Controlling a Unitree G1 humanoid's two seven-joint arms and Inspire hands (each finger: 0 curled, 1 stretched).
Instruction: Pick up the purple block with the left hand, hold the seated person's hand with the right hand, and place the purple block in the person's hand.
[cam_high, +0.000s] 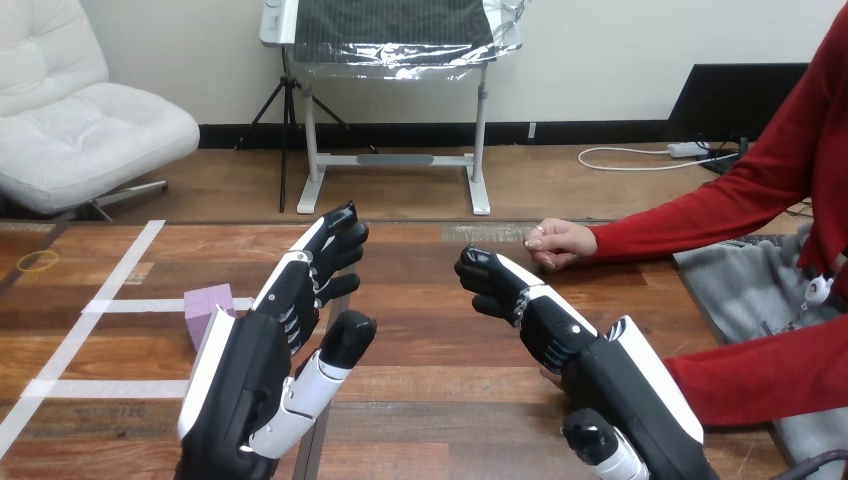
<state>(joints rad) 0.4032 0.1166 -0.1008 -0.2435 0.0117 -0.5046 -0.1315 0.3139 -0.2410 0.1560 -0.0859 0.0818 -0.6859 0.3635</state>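
Observation:
The purple block (207, 304) lies on the wooden table (420, 340) at the left, partly hidden behind my left hand (290, 300). That hand hovers just right of the block, open, with straight fingers pointing away from me and nothing in them. My right hand (545, 320) reaches forward over the middle of the table. A person's red-sleeved arm (760, 380) comes in from the right, and a sliver of that person's hand (547, 378) shows under my right hand. My right hand does not hold it. The person's other hand (560, 243) rests as a fist farther back.
White tape lines (110, 300) mark the table's left part. A yellow ring (38, 262) lies at the far left. Grey cloth (740, 290) covers the right side near the person.

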